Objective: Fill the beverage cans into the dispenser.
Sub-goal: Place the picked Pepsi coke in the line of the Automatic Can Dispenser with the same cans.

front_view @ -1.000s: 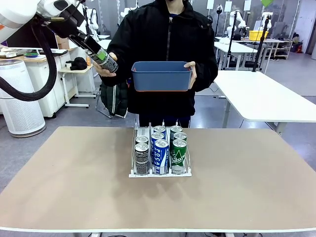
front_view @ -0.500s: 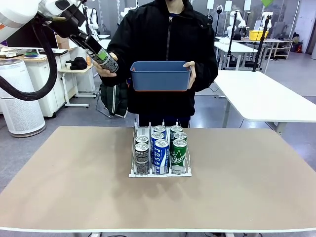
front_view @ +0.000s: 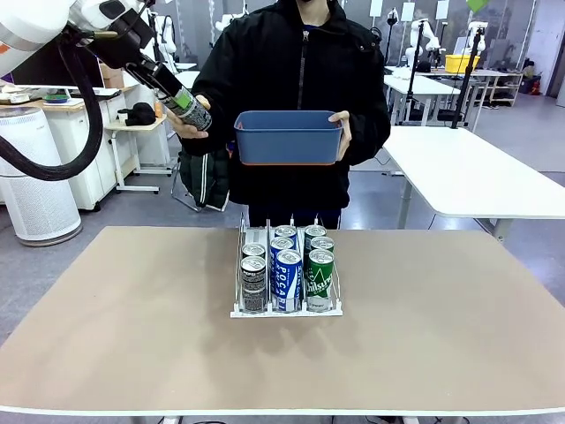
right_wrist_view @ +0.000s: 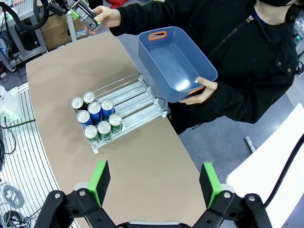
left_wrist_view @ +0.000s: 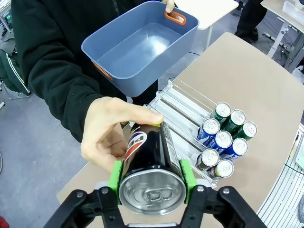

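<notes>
My left gripper [front_view: 179, 99] is raised at the far left, beyond the table, and is shut on a dark beverage can [front_view: 191, 109]. In the left wrist view the green pads [left_wrist_view: 115, 175] clamp this can [left_wrist_view: 151, 166] near its silver top. The person's hand [left_wrist_view: 108, 134] still wraps around the can's other end. The dispenser [front_view: 287, 310] stands mid-table with several cans [front_view: 289, 269] in its three lanes; the rear of its lanes [left_wrist_view: 183, 107] is bare. High above the table, my right gripper [right_wrist_view: 155, 179] is open and holds nothing.
The person stands at the far edge and holds a blue plastic bin [front_view: 289, 137] in the other hand, above and behind the dispenser. The bin's inside [left_wrist_view: 135, 47] shows no cans. Bare tabletop [front_view: 115, 300] lies on both sides of the dispenser.
</notes>
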You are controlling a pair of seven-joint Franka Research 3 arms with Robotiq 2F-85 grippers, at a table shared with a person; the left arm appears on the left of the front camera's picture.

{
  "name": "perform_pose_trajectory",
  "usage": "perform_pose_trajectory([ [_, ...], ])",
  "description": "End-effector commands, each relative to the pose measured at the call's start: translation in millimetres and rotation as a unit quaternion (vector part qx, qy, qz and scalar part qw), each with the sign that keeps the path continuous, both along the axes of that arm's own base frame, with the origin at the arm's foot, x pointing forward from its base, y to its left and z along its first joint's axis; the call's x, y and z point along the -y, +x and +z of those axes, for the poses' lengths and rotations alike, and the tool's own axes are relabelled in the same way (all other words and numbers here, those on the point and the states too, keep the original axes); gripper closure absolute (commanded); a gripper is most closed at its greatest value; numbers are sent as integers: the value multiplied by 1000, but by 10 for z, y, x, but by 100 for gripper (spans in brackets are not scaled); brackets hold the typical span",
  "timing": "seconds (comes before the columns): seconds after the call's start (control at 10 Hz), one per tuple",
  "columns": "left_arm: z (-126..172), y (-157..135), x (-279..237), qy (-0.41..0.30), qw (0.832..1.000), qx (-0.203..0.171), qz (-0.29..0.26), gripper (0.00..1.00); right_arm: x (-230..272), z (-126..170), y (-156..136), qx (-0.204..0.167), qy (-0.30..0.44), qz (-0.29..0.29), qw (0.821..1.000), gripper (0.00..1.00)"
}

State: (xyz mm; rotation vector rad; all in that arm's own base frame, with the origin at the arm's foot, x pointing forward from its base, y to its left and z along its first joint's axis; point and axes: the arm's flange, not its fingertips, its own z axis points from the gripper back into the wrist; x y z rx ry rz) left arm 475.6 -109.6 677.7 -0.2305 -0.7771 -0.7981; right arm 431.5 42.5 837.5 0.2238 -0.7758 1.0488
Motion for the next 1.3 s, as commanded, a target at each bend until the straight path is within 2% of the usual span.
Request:
perform_pose_trajectory([
  [0.0, 1, 4, -16, 1, 1000, 1, 1, 81, -7, 1, -2, 1, 1, 1, 1000, 0],
  [1.2, 1, 4, -16, 1, 1000, 1, 1, 81, -7, 1, -2, 1, 1, 1, 1000, 0],
])
